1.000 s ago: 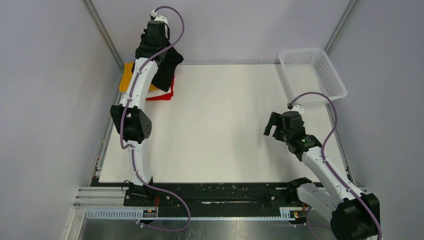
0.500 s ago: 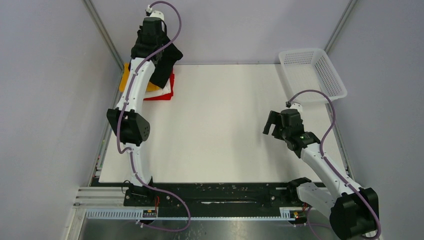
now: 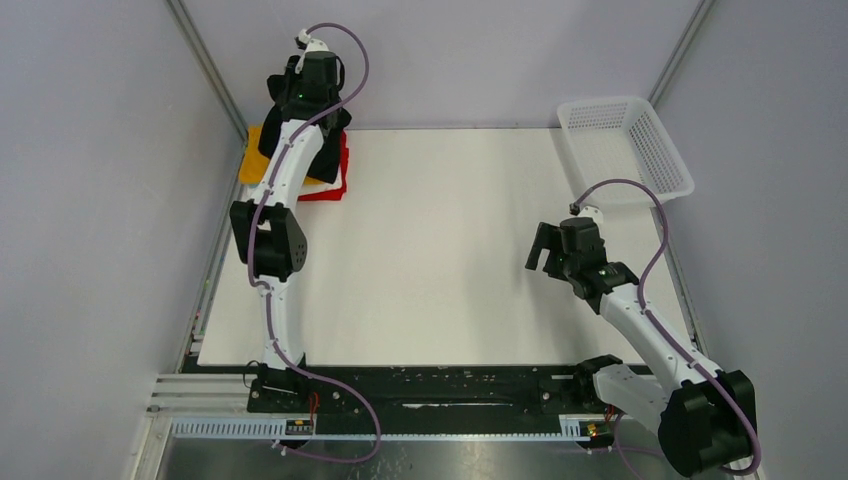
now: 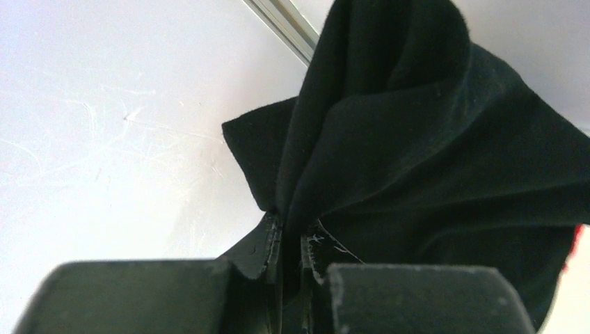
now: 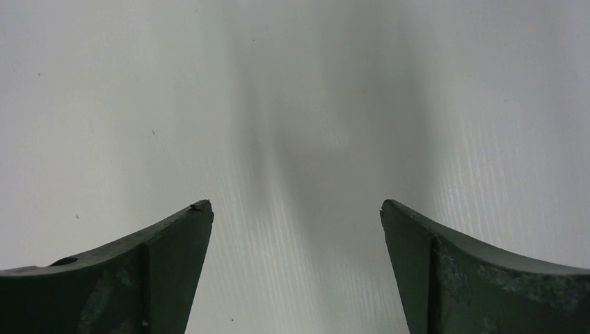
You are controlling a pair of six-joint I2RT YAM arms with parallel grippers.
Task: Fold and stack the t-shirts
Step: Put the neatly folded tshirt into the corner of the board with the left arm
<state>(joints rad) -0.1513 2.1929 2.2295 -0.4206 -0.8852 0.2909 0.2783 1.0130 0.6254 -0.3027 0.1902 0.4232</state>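
Black t-shirt pinched in closed left jaws.
Folded shirts beneath them; right jaws gape over the bench, mesh basket beyond.

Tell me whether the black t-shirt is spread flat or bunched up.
Bunched up. The black t-shirt hangs in gathered folds, pinched between the shut jaws of the left gripper, not laid flat.
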